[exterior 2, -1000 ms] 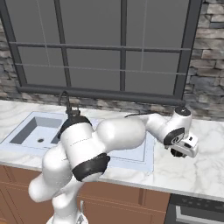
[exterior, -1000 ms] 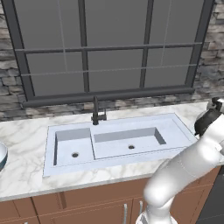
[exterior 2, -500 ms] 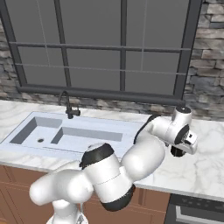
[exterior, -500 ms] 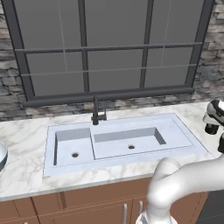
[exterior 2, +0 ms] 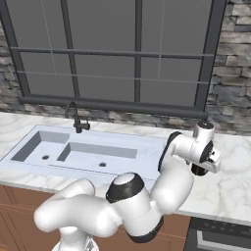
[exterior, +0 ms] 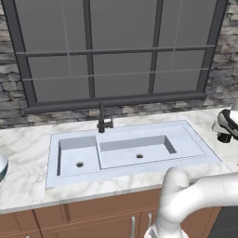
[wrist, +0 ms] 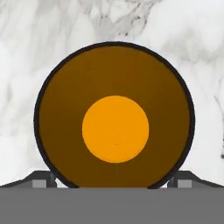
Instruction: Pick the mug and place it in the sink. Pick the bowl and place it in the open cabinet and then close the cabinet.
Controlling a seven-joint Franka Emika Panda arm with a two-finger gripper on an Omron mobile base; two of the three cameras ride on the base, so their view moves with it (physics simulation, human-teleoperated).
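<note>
Now the pincer (wrist: 114, 186), still right of the sink (exterior: 130, 153), hangs wide open directly over the mug (wrist: 114, 117) on the marble table (wrist: 183, 35), poised to grasp.

Arm (exterior 2: 93, 215): glossy white rounded links, thick and tubular, with dark near-black bands at the joints. Wrist section (exterior 2: 196, 147) white, capped by a grey disc on top. Hand (exterior: 228, 124) white with black trim; dark underside.
</note>
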